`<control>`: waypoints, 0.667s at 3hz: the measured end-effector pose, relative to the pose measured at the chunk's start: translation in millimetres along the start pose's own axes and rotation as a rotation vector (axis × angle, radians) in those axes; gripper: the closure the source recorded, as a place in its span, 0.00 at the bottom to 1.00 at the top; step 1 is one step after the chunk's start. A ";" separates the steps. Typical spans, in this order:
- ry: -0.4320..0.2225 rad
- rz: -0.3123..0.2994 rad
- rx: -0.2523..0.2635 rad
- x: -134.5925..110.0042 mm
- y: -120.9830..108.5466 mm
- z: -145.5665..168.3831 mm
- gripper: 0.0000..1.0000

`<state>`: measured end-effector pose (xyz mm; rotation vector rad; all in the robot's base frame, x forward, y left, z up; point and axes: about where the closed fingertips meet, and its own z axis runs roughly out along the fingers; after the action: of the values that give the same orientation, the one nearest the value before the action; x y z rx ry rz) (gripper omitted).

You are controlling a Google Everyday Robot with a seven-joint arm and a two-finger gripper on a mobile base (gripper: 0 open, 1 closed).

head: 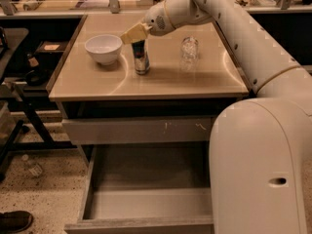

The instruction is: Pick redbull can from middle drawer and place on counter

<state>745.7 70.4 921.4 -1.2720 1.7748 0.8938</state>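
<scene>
Camera view looks down on the glossy beige square table (146,84) that tops the grey drawer cabinet. At its left stands a round white bowl (103,48), upright and apart from the rest. Just right of it, the slim blue-and-silver redbull can (141,58) stands upright on the table, so it is out of the drawer and on the surface meant for it. The tan-tipped end effector (135,33) sits right at the can's top, reaching in from the upper right on the white arm (253,52). Whether it is clamped on the can or loose about it, I cannot tell. That closeness suggests the release is the step in hand. Further right, a clear crinkled bottle (189,54) stands apart from the can, leaving room to lift away. Below, the grey scuffed drawer front (141,129) is shut. The wide grey middle drawer (146,199) hangs open, its visible floor bare, with the arm's white bulk covering its right part.
</scene>
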 end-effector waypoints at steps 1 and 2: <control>-0.012 0.008 0.000 4.6 -7.3 1.4 1.00; -0.012 0.008 0.000 4.7 -7.5 1.6 0.83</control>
<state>752.2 67.9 915.7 -1.2575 1.7716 0.9045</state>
